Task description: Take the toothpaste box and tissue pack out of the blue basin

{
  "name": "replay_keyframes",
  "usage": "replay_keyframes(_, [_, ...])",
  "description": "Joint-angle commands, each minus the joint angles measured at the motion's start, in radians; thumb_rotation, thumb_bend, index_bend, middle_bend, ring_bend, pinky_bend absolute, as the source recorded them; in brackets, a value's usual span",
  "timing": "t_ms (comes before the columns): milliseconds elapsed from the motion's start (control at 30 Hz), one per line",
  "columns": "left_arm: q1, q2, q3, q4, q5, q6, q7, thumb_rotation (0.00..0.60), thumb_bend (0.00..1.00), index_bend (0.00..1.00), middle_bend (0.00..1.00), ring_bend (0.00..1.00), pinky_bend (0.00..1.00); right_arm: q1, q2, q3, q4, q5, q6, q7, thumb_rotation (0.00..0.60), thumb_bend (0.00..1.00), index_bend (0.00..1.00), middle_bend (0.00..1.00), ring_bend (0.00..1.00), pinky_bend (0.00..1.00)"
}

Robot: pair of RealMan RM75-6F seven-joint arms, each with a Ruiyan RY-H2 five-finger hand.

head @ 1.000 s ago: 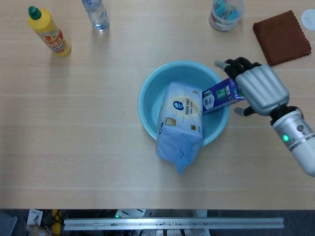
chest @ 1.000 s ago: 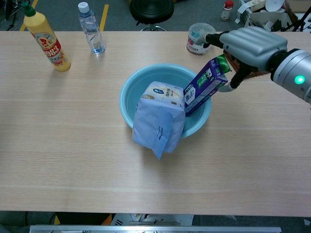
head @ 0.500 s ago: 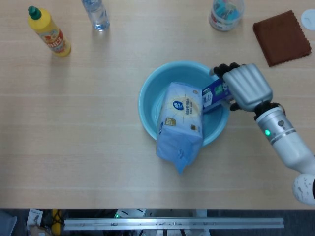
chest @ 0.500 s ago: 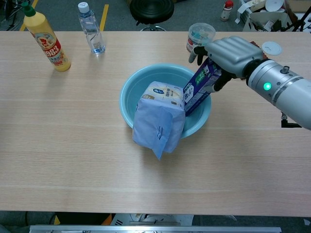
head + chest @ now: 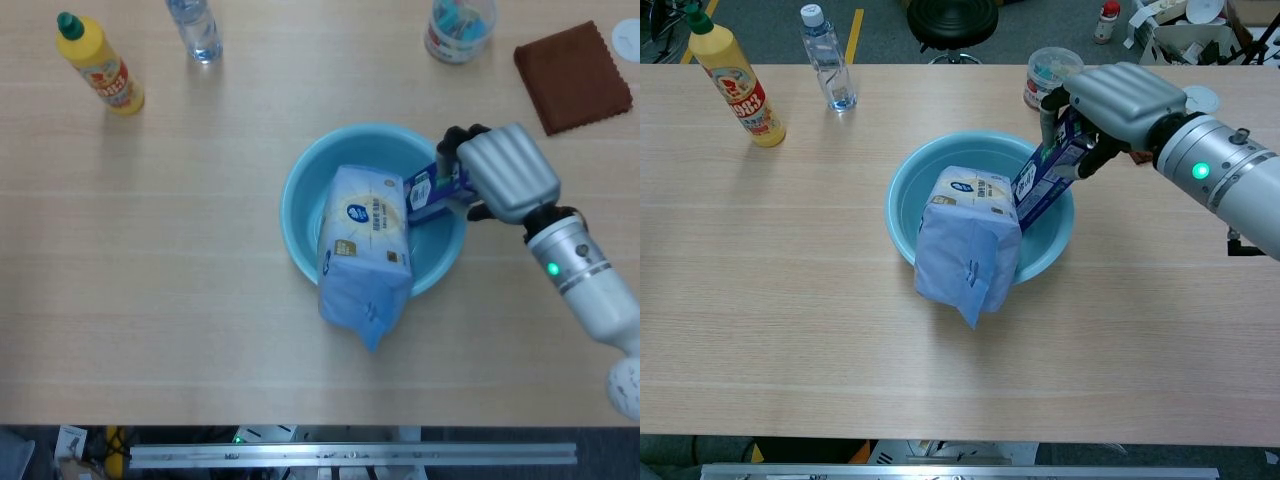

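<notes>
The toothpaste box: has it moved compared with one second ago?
Yes. The toothpaste box, gripped by the right hand, now stands steeper against the fixed blue basin, its top drawn back over the rim.

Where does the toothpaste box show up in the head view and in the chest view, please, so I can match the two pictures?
Head view: the toothpaste box is right of centre, at the blue basin's right rim, held by the right hand.
Chest view: the box is right of centre, upper half, tilted over the basin's right side.
Shared landmark: the tissue pack immediately to its left.
</notes>
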Motion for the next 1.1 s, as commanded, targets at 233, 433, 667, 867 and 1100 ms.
replay_keyframes(233, [-0.007, -0.001, -0.004, -0.013, 0.008, -0.004, 0.015, 0.600, 0.10, 0.00, 0.00, 0.00, 0.15, -0.089, 0.218, 0.033, -0.126, -0.123, 0.093, 0.156, 0.600, 0.27, 0.51, 0.51, 0.56, 0.74])
replay_keyframes(433, [-0.013, -0.006, -0.003, -0.022, 0.014, -0.013, 0.028, 0.600, 0.10, 0.00, 0.00, 0.00, 0.15, -0.151, 0.328, 0.046, -0.116, -0.164, 0.131, 0.275, 0.600, 0.26, 0.51, 0.51, 0.56, 0.74])
replay_keyframes(667, [-0.019, -0.013, -0.004, -0.028, 0.012, -0.023, 0.040, 0.600, 0.10, 0.00, 0.00, 0.00, 0.15, -0.155, 0.305, 0.045, -0.011, -0.112, 0.076, 0.332, 0.600, 0.26, 0.51, 0.51, 0.56, 0.74])
replay_keyframes(867, [-0.011, -0.004, -0.002, -0.039, 0.014, -0.012, 0.049, 0.600, 0.10, 0.00, 0.00, 0.00, 0.15, -0.107, 0.170, 0.053, 0.133, -0.059, 0.026, 0.299, 0.600, 0.26, 0.51, 0.51, 0.56, 0.74])
replay_keyframes(1100, [-0.005, 0.002, 0.005, -0.045, 0.017, -0.010, 0.049, 0.600, 0.10, 0.00, 0.00, 0.00, 0.15, -0.066, 0.000, 0.069, 0.269, -0.044, 0.003, 0.314, 0.600, 0.26, 0.51, 0.51, 0.53, 0.72])
